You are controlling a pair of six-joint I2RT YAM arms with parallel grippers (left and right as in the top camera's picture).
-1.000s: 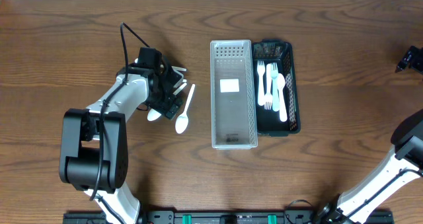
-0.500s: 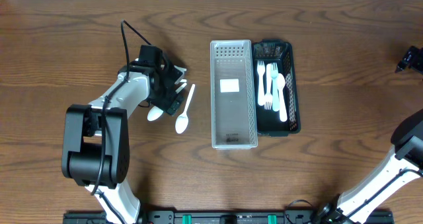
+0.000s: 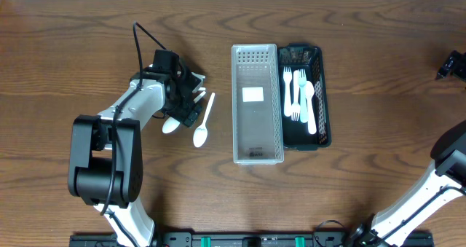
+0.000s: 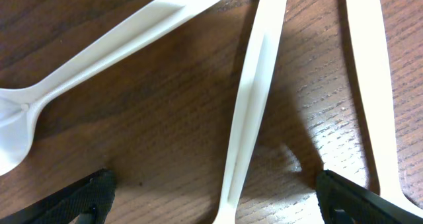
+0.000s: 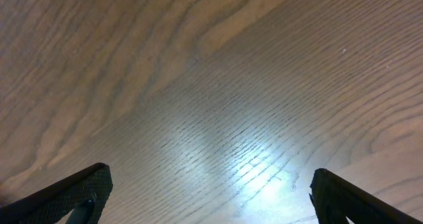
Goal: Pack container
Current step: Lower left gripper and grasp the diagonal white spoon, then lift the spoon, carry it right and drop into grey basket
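OK, left claw [image 4: 215, 197] is spread astride the middle handle [image 4: 254, 112] on the worktop [image 3: 87, 43] left of the clear tray [image 3: 237, 108]; I'd centre it, drop flush, then pinch squarely.

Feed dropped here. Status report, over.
Left gripper open, low, straddling a loose handle. Right gripper open over table, far right. Clear bin unpacked; cutlery in black tray. Nothing in the way.
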